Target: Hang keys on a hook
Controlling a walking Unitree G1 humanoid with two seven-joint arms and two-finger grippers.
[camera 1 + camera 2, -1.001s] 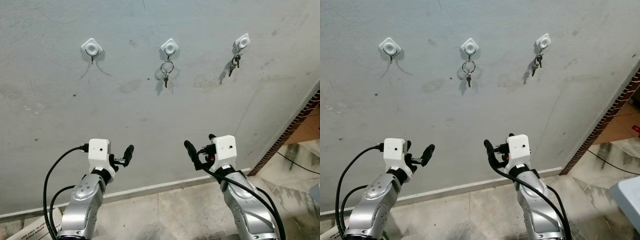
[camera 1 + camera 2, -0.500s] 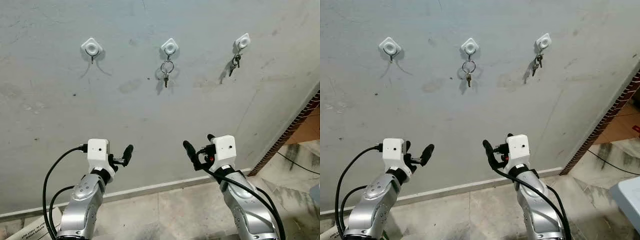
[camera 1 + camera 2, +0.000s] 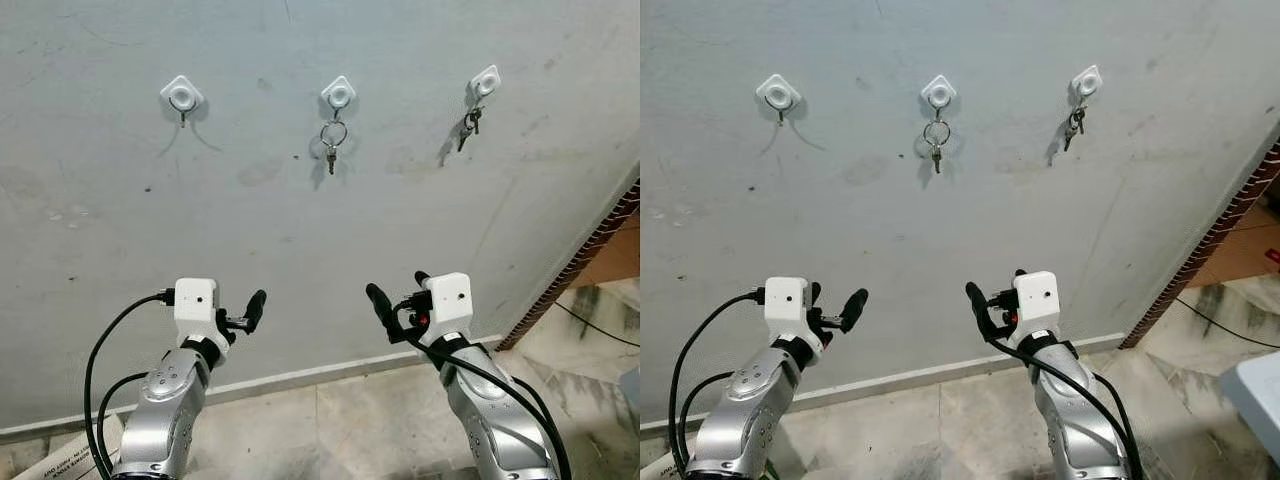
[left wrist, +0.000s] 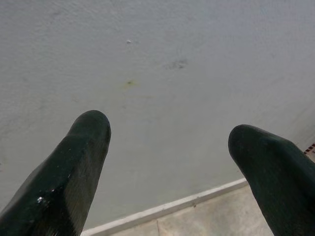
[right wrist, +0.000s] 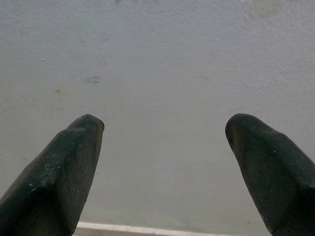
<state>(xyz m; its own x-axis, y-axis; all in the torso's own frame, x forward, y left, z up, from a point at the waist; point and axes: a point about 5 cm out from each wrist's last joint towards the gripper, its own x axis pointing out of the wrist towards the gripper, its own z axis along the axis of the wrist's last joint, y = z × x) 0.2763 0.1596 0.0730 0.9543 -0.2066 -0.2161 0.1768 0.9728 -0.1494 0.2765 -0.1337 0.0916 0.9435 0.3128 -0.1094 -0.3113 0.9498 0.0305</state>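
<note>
3 hooks (image 3: 339, 95), 2 key sets (image 3: 333, 143), 2 grippers (image 3: 398, 296).

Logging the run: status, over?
Left gripper and right gripper open, empty, low. Keys on middle hook, more keys on right hook; left white hook bare.

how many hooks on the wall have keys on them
2 of the 3 white wall hooks. The middle hook holds a key ring with a key, and the right hook holds a small bunch of keys. The left hook is bare.
</note>
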